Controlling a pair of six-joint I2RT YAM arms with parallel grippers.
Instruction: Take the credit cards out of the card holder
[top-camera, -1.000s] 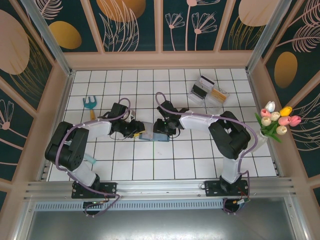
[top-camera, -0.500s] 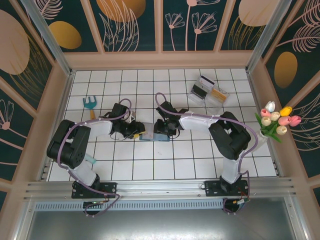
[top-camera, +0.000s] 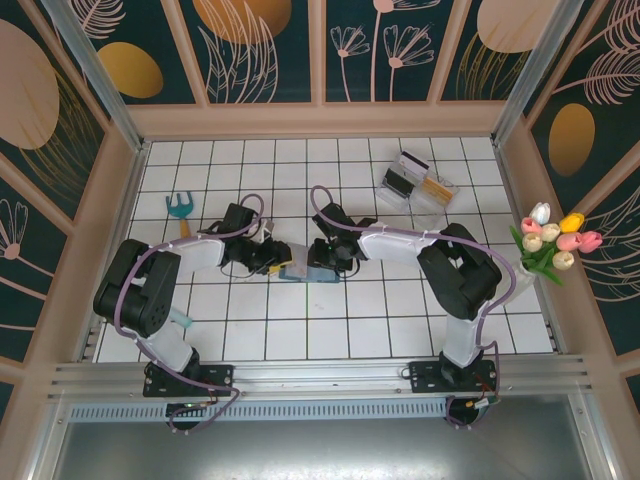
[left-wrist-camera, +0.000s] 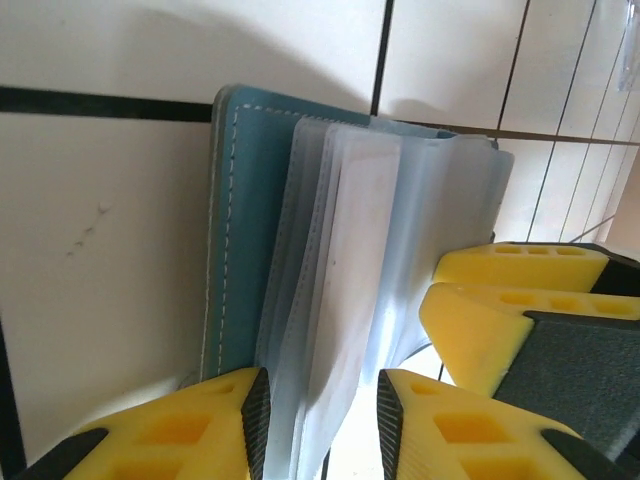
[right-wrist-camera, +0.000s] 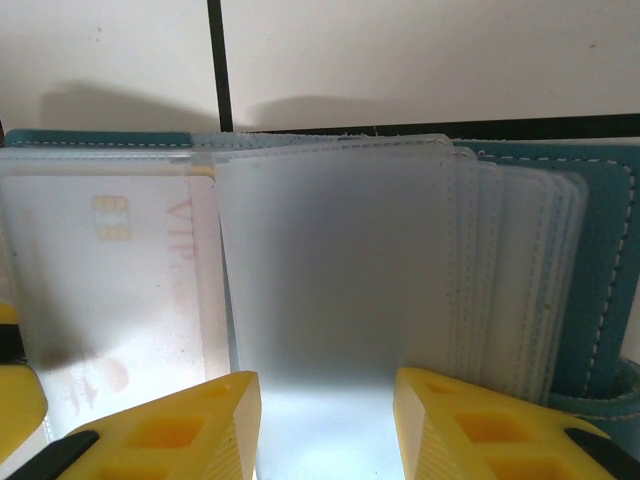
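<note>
Teal cover: the card holder (top-camera: 305, 271) lies open on the white tiled table (top-camera: 400, 320), mid-table between the two arms; soft leather-like skin, pale stitching along its edge
Clear sleeves: frosted plastic pockets (left-wrist-camera: 345, 250) fan up from the holder's spine; in the left wrist view they stand nearly edge-on, in the right wrist view one faces the lens flat
Credit card: one pale card (right-wrist-camera: 110, 290) sits inside a sleeve on the left of the right wrist view; a chip mark and red letters "VIP" show through the plastic; its true colour is dulled by the frosting
Left gripper (left-wrist-camera: 322, 380): at the holder's left half; a bunch of sleeves runs between its yellow fingers (left-wrist-camera: 200, 435) and a gap shows beside the right finger, so the claw does not pinch the sleeves yet
Right gripper (right-wrist-camera: 325, 378): at the holder's right half, close to the left one; its yellow fingers (right-wrist-camera: 185, 430) stand apart with a frosted sleeve across the gap; I cannot tell whether they press on it
Clear tray (top-camera: 447, 192): far right of the table, well apart from the holder; dark and tan items inside, too small to name
Garden fork (top-camera: 181, 208): teal head, wooden handle, on the far left tiles
Tulips (top-camera: 553, 240): pink, white and yellow, at the right wall
</note>
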